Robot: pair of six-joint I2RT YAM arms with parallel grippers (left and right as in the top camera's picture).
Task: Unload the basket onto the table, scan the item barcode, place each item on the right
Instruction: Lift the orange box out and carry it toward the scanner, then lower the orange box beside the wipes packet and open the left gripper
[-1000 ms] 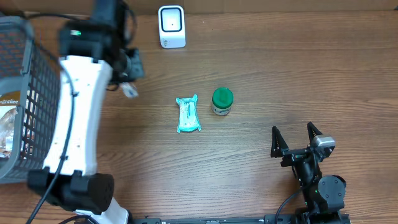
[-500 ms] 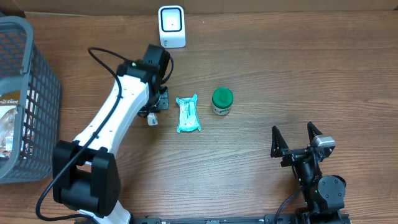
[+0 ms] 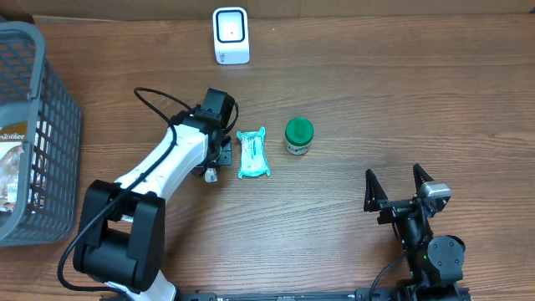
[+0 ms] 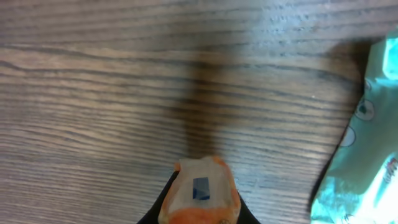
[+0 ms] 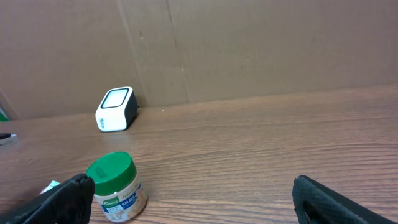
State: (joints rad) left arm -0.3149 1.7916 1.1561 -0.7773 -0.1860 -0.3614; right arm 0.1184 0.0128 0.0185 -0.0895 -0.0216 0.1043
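My left gripper [image 3: 212, 170] is shut on a small orange-and-white packet [image 3: 211, 175], low over the table just left of a teal packet [image 3: 252, 154]. In the left wrist view the small packet [image 4: 200, 191] shows a blue square on its face and sticks out between the dark jaws, with the teal packet's edge [image 4: 367, 155] at the right. The white barcode scanner [image 3: 231, 35] stands at the back edge, well away from the held packet. My right gripper [image 3: 398, 186] rests open at the front right, with nothing between its fingers.
A green-lidded jar [image 3: 298, 135] stands right of the teal packet and shows in the right wrist view [image 5: 117, 186], with the scanner [image 5: 116, 109] behind it. A grey wire basket [image 3: 38, 100] holding packaged goods fills the left edge.
The left arm swung from high near the basket down and right to the table beside the teal packet, carrying the small packet. The right arm stayed still.
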